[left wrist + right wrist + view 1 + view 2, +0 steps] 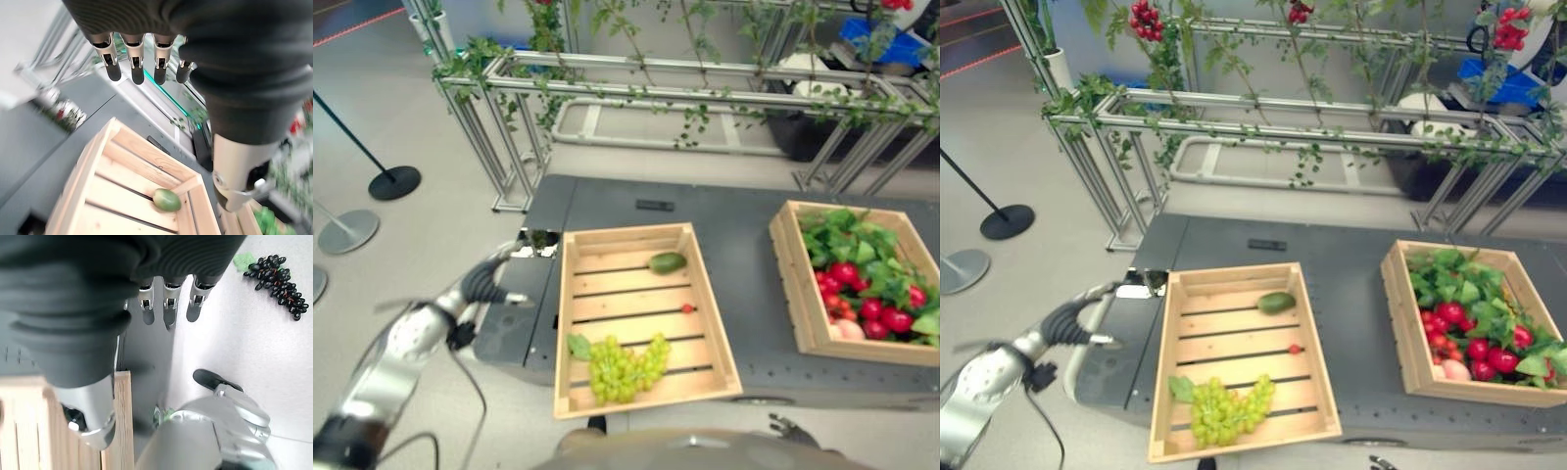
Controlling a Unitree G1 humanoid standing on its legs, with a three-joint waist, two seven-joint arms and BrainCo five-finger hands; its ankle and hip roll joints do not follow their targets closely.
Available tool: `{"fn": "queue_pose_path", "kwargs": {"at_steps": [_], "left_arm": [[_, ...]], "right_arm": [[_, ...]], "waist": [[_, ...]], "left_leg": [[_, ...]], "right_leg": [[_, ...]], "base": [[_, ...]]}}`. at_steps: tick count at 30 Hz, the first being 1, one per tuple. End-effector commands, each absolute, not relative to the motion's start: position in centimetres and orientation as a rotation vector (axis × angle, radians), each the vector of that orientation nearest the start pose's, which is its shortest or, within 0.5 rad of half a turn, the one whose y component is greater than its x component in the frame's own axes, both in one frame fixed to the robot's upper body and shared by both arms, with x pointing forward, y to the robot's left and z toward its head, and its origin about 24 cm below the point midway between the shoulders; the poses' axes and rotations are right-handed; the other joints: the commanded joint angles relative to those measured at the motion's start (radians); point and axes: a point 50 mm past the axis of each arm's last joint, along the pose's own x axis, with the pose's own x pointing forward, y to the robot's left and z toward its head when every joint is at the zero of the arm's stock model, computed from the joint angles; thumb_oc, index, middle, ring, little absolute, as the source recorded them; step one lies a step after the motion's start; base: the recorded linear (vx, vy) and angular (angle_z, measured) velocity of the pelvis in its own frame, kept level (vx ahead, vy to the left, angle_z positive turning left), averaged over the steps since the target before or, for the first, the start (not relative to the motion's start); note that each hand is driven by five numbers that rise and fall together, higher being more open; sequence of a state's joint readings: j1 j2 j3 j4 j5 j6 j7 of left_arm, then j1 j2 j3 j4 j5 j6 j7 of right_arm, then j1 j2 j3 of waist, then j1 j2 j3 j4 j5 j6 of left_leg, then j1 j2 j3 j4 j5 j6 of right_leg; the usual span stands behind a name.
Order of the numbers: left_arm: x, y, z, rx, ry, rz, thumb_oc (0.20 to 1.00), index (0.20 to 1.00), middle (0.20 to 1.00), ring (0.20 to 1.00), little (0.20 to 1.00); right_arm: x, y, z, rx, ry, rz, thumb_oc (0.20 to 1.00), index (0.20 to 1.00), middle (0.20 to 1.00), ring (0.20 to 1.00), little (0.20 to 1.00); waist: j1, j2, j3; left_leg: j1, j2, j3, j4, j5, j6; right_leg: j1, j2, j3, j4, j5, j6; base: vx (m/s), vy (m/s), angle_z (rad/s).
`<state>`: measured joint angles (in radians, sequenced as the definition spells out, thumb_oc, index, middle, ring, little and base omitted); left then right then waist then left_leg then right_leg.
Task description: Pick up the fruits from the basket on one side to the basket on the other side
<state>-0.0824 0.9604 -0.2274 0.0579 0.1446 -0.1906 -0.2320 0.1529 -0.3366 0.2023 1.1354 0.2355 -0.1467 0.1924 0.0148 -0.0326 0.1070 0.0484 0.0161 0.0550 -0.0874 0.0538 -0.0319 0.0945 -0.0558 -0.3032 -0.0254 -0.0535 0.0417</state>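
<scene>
Two wooden crates stand on the dark table. The left crate (570,323) holds a bunch of green grapes (625,364), a green mango (667,261) and a small red fruit (687,307). The right crate (793,284) is full of green leaves, red fruits (876,308) and a peach (849,329). My left hand (489,279) hovers open at the table's left edge, beside the left crate, holding nothing. In the left wrist view its fingers (137,63) point over the crate, with the mango (167,199) below. My right hand (167,303) hangs low by a crate wall, fingers straight and empty.
A metal frame (705,83) hung with vines stands behind the table. Stanchion bases (393,182) sit on the floor to the left. A bunch of dark grapes (274,271) lies on the pale floor near my right hand.
</scene>
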Motion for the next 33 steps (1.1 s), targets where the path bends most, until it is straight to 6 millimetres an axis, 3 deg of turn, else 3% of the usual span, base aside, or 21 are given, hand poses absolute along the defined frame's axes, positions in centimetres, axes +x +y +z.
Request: {"fn": "queue_pose_path", "kwargs": {"at_steps": [1, 7, 11, 17, 23, 33], "left_arm": [[27.9, 24.4, 12.8, 1.242, -0.134, -0.502, 1.0, 1.0, 1.0, 1.0, 1.0], [31.9, 21.0, 13.4, 1.402, -0.19, -0.584, 1.0, 1.0, 1.0, 1.0, 1.0], [33.1, 19.6, 13.8, 1.456, -0.232, -0.581, 1.0, 1.0, 1.0, 1.0, 1.0], [34.0, 20.5, 12.3, 1.484, -0.157, -0.526, 1.0, 1.0, 1.0, 1.0, 1.0], [33.6, 22.1, 10.5, 1.435, -0.045, -0.491, 1.0, 1.0, 1.0, 1.0, 1.0], [33.8, 23.3, 10.1, 1.406, 0.004, -0.41, 1.0, 1.0, 1.0, 1.0, 1.0]], "right_arm": [[8.9, -26.1, -14.5, -0.181, 1.07, 0.063, 1.0, 1.0, 1.0, 1.0, 1.0], [11.5, -26.3, -13.7, -0.228, 1.002, 0.069, 1.0, 1.0, 1.0, 1.0, 1.0], [13.4, -26.2, -12.8, -0.244, 0.924, 0.069, 1.0, 1.0, 1.0, 1.0, 1.0], [15.7, -25.9, -11.5, -0.251, 0.818, 0.077, 1.0, 1.0, 1.0, 1.0, 1.0], [16.6, -26.3, -10.8, -0.246, 0.773, 0.05, 1.0, 1.0, 1.0, 1.0, 1.0], [18.3, -26.2, -9.7, -0.241, 0.713, 0.048, 1.0, 1.0, 1.0, 1.0, 1.0]], "waist": [[-0.042, -0.004, 0.04], [-0.066, 0.002, 0.127], [-0.071, 0.005, 0.179], [-0.076, 0.001, 0.24], [-0.074, 0.0, 0.274], [-0.076, -0.009, 0.322]], "left_leg": [[-0.036, -0.042, 0.017, 0.031, -0.072, 0.018], [-0.107, -0.041, 0.024, 0.057, -0.055, 0.023], [-0.16, -0.039, 0.026, 0.084, -0.048, 0.026], [-0.208, -0.037, 0.035, 0.124, -0.052, 0.03], [-0.233, -0.036, 0.039, 0.158, -0.066, 0.032], [-0.289, -0.034, 0.038, 0.207, -0.073, 0.033]], "right_leg": [[-0.124, -0.015, 0.022, 0.08, 0.01, 0.078], [-0.214, -0.023, 0.029, 0.13, 0.022, 0.079], [-0.278, -0.035, 0.034, 0.168, 0.025, 0.077], [-0.327, -0.047, 0.047, 0.202, 0.025, 0.077], [-0.345, -0.049, 0.054, 0.21, 0.026, 0.072], [-0.396, -0.052, 0.057, 0.242, 0.027, 0.067]], "base": [[-0.11, 0.003, -0.07], [-0.13, 0.014, -0.09], [-0.11, 0.02, -0.06], [-0.05, 0.014, -0.04], [-0.01, 0.002, -0.02], [-0.01, 0.001, -0.02]]}}
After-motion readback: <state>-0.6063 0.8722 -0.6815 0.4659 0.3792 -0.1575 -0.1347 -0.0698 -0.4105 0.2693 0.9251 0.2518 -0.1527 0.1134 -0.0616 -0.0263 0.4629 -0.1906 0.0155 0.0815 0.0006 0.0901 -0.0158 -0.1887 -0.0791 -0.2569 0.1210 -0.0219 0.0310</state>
